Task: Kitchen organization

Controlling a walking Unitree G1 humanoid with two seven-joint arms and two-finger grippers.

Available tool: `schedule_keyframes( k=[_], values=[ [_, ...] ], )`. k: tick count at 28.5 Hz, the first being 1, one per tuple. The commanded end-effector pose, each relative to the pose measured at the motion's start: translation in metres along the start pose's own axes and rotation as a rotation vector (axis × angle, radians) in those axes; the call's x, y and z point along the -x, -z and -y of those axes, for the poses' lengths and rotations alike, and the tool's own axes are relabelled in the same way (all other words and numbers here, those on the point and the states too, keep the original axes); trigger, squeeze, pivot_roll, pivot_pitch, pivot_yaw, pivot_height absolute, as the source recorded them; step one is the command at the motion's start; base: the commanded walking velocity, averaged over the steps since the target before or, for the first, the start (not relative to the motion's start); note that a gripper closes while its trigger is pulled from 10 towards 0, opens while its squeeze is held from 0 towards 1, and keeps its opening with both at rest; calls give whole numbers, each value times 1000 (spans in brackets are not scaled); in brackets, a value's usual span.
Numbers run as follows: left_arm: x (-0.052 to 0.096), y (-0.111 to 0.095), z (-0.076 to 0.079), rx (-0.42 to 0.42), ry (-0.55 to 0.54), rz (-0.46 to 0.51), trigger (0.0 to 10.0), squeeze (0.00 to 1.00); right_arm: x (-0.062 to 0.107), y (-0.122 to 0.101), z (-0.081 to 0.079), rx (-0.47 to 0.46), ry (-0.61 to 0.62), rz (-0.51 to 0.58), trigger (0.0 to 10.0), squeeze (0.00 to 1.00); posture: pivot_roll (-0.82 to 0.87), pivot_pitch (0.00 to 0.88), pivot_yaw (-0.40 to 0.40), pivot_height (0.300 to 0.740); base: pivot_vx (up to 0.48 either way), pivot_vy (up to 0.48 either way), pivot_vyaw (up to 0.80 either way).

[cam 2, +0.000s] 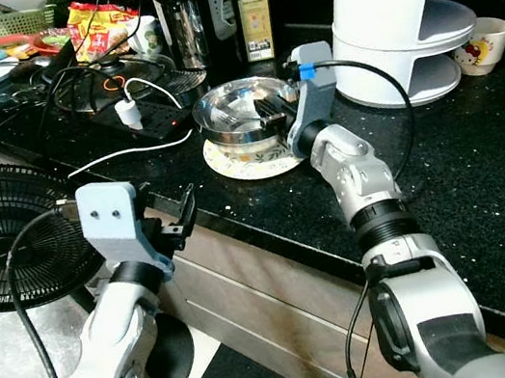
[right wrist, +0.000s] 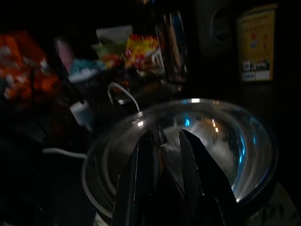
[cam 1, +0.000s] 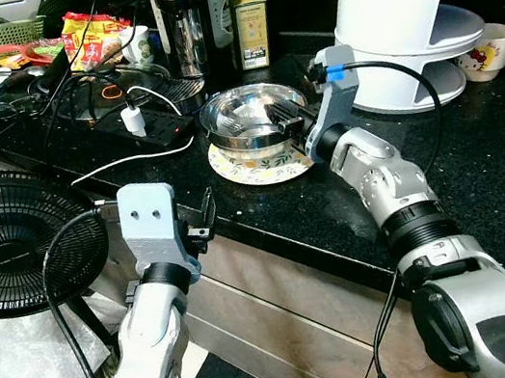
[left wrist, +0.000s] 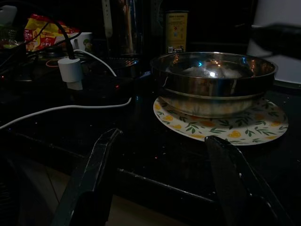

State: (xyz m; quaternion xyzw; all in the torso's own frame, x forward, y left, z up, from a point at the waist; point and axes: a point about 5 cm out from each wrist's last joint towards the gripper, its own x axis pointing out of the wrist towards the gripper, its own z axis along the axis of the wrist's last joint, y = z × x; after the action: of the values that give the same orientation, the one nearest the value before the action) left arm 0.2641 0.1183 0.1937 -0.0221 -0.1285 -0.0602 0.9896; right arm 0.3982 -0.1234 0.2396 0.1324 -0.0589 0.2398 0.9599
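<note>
- The steel bowl (cam 1: 252, 115) sits on a flowered plate (cam 1: 258, 163) near the front edge of the black counter (cam 1: 484, 168), left of the white tiered rack (cam 1: 408, 15).
- The right gripper (cam 1: 286, 124) hovers over the bowl's right rim, fingers nearly together.
- The left gripper (cam 1: 201, 219) hovers open at the counter edge, holding nothing.
- Lift straight and level, I'd judge, so the thin rim doesn't slip and the plate stays put.

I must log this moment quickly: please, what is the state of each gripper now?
Left gripper: open, holding nothing, at the counter edge.
Right gripper: nearly shut, over the steel bowl.
</note>
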Motion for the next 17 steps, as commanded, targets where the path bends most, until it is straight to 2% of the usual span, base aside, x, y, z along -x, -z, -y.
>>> schedule_keyframes(
  k=[1, 3, 4, 5, 7, 8, 9, 14, 15, 17],
  values=[
    [0, -1, -1, -13, -4, -5, 10000, 0, -1, -10, -2, -45, -19, 56, 0, 0, 86, 0, 13, 740, 0, 0, 0],
    [0, 0, -1, -13, -4, -4, 10000, 0, 1, -20, -2, -110, -47, 113, 0, 0, 86, 0, 13, 740, 0, 0, 0],
    [0, 0, -1, -13, -4, -4, 10000, 0, 1, -20, -2, -110, -47, 113, 0, 0, 86, 0, 13, 740, 0, 0, 0],
    [0, -1, -1, -13, -4, -4, 10000, 0, 3, -30, 0, -154, -75, 158, 0, 0, 84, 0, 12, 740, 0, 0, 0],
    [0, -1, -1, -13, -3, -2, 10000, 0, 6, -36, 3, -163, -89, 182, 0, 0, 84, 0, 9, 740, 0, 0, 0],
    [0, -2, -1, -12, -3, 0, 10000, 0, 9, -39, 6, -161, -93, 193, 2588, 0, 84, 0, 9, 740, 0, 0, 0],
    [-2, -5, -3, -6, -10, 17, 10000, 0, 15, -43, 14, -181, -89, 220, 10000, 0, 84, 0, 9, 740, 0, 0, 0],
    [-4, -9, -4, 2, -12, 36, 10000, 0, 21, -46, 21, -208, -87, 245, 10000, 0, 77, 0, 7, 740, 0, 0, 0],
    [-7, -15, -2, 20, 11, 68, 10000, 0, 31, -52, 25, -271, -119, 310, 10000, 0, 74, 0, 11, 740, 0, 0, -769],
    [-8, -19, 2, 34, 42, 99, 10000, 0, 38, -58, 30, -327, -146, 368, 10000, 0, 74, 0, 11, 740, 0, 0, -766]
  ],
)
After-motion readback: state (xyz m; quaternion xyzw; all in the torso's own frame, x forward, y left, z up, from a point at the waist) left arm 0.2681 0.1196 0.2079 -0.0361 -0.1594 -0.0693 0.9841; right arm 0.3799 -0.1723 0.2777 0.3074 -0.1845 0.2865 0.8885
